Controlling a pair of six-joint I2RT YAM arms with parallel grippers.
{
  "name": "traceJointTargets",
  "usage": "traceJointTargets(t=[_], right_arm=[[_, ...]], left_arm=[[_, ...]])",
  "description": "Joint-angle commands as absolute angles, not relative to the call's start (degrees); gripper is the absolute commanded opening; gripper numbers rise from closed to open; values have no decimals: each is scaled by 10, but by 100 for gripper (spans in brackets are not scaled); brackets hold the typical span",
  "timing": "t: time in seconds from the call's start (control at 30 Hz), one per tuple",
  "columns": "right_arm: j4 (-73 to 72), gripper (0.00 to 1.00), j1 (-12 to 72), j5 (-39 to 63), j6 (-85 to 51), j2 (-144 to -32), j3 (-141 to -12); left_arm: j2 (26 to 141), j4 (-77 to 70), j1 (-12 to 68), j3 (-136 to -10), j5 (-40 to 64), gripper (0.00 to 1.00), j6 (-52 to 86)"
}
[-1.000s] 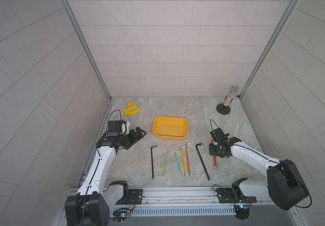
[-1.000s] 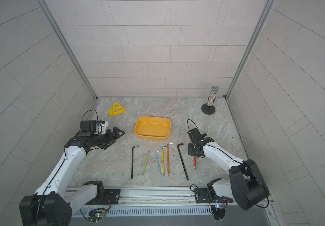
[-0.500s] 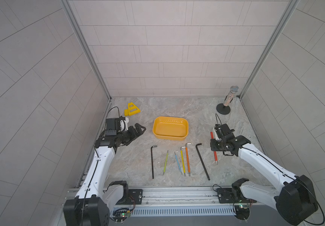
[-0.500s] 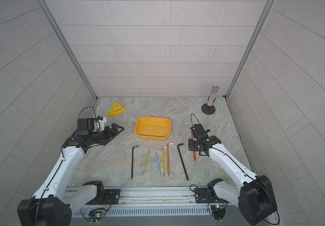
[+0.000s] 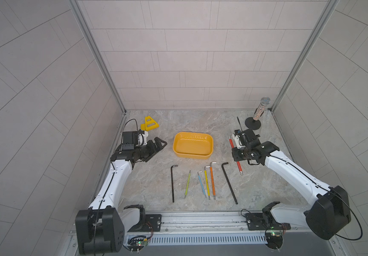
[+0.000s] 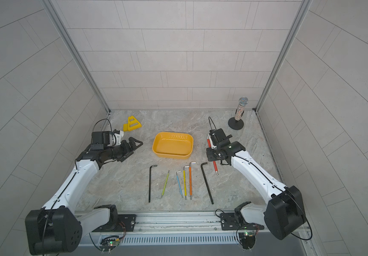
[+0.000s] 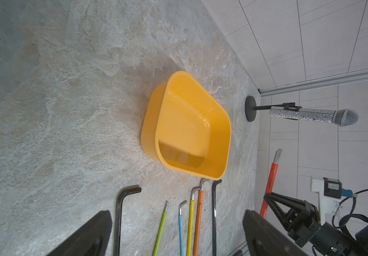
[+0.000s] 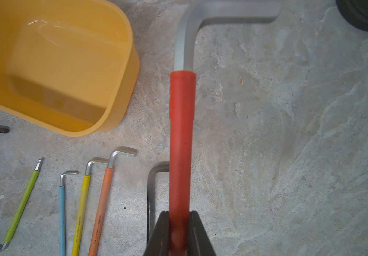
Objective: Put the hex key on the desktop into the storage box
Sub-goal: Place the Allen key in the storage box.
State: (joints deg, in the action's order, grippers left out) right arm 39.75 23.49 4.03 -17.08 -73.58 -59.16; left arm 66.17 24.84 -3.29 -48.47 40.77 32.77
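Right claw (image 8: 179,213), closed tight on the red hex key (image 8: 182,124), has lifted it off the surface (image 5: 156,186); it now hangs at 3 o'clock of the yellow box (image 5: 192,157), ready for carrying over.

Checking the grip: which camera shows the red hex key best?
The right wrist view: the red hex key fills the frame, its sleeve clamped in the right end effector, bare bend visible. Both top views show the key small, half hidden under the right arm. The left wrist view catches only part of it.
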Motion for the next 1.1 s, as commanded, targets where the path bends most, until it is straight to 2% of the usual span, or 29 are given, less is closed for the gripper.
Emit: traceJointTargets(t=[0.0, 0.27, 0.5, 0.83, 1.07], right_arm=[[398, 0, 257, 32, -156, -751, -623], [404, 0, 299, 16, -143, -827, -687], [409, 0, 327, 8, -112, -885, -746], [417, 0, 346, -4, -60, -959, -833], [430, 0, 346, 26, -9, -1016, -897]], left_arm=[[672, 227, -29, -495, 411, 100, 325], [701, 234, -18, -515, 400, 100, 313], [724, 270, 37, -562, 349, 100, 290], [731, 278, 37, -560, 335, 100, 277], [728, 286, 30, -546, 324, 100, 275]])
